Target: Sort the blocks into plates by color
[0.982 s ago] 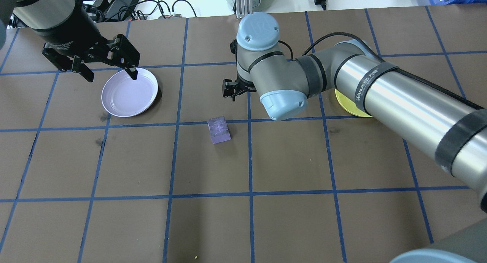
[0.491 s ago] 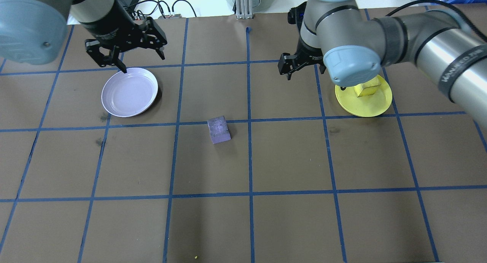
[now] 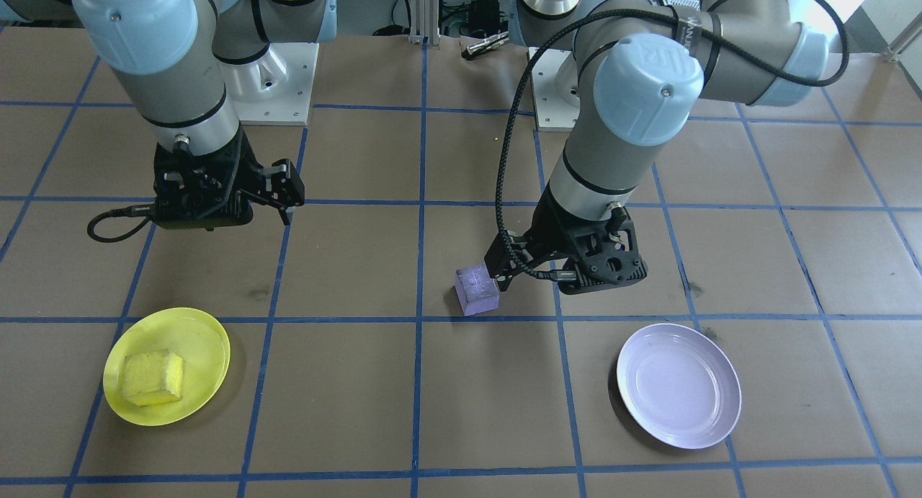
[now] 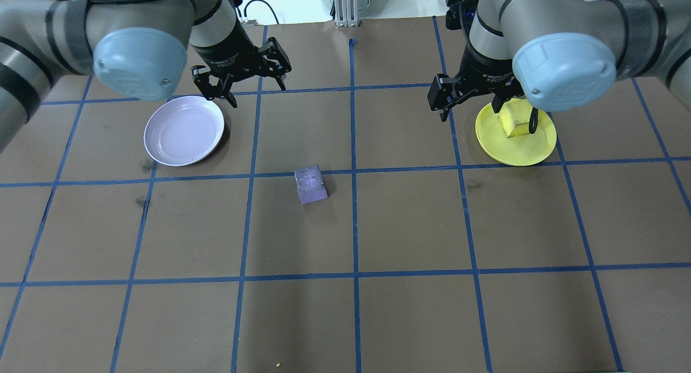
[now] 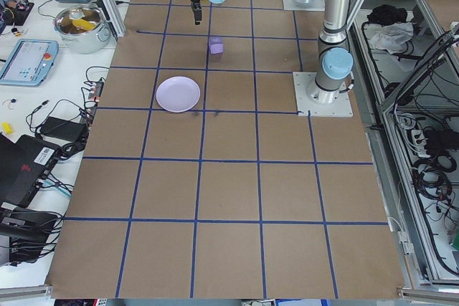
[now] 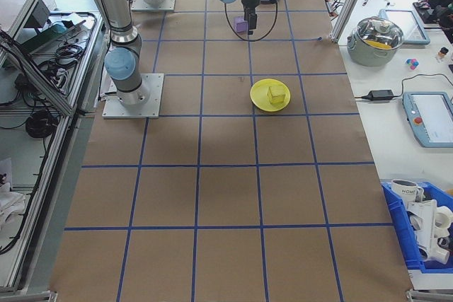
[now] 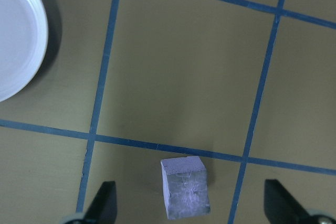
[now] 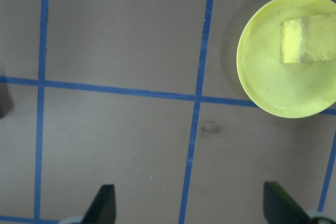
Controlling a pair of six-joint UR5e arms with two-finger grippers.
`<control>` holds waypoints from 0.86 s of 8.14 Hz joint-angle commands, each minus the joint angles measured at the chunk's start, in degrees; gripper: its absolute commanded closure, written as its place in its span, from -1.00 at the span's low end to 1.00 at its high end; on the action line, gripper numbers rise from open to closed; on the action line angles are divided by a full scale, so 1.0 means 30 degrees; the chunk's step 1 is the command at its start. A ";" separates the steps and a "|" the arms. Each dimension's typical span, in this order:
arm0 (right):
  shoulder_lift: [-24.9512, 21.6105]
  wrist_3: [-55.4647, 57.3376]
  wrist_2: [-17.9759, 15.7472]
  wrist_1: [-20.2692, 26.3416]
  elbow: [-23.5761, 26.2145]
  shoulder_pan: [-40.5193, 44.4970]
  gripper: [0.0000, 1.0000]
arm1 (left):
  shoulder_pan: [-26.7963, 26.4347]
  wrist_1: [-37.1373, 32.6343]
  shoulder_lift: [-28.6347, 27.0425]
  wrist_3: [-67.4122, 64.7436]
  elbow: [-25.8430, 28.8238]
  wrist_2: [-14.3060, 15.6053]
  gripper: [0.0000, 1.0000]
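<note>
Yellow block (image 4: 514, 120): lies in the yellow plate (image 4: 518, 149).
Purple block (image 4: 311, 184): on the table (image 4: 410, 227), between both plates.
Lavender plate (image 4: 183, 130): holds nothing.
Left gripper (image 4: 244, 82): jaws spread, empty, above the table.
Right gripper (image 4: 488, 106): jaws spread, empty, over the yellow plate's edge.

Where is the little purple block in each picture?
Front-facing view: the purple block sits near the middle, beside the left gripper.
Overhead view: just left of centre, alone on the table.
Left side view: far up top.
Right side view: far up top, partly hidden by the arm.
Left wrist view: bottom middle.
Right wrist view: not in it.
Shared landmark: the lavender plate.
</note>
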 commanded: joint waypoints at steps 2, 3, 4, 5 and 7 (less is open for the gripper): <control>-0.1133 -0.0062 -0.1438 0.3107 0.0246 0.0012 -1.00 | -0.0591 0.2555 -0.1257 0.1943 -0.2095 0.0368 -1.00; -0.1191 -0.0091 -0.1618 0.3051 0.0130 0.0012 -1.00 | -0.0678 0.3122 -0.1638 0.1827 -0.2478 0.0397 -1.00; -0.1250 -0.0352 -0.2084 0.2818 0.0129 -0.0046 -1.00 | -0.0707 0.3157 -0.1787 0.1594 -0.2743 0.0455 -1.00; -0.1482 -0.0471 -0.2031 0.2816 -0.0074 0.0011 -1.00 | -0.0708 0.3157 -0.1789 0.1475 -0.2833 0.0369 -1.00; -0.1922 -0.0908 -0.2031 0.2816 0.0011 0.0011 -1.00 | -0.0853 0.3215 -0.2022 0.1010 -0.3591 0.0250 -1.00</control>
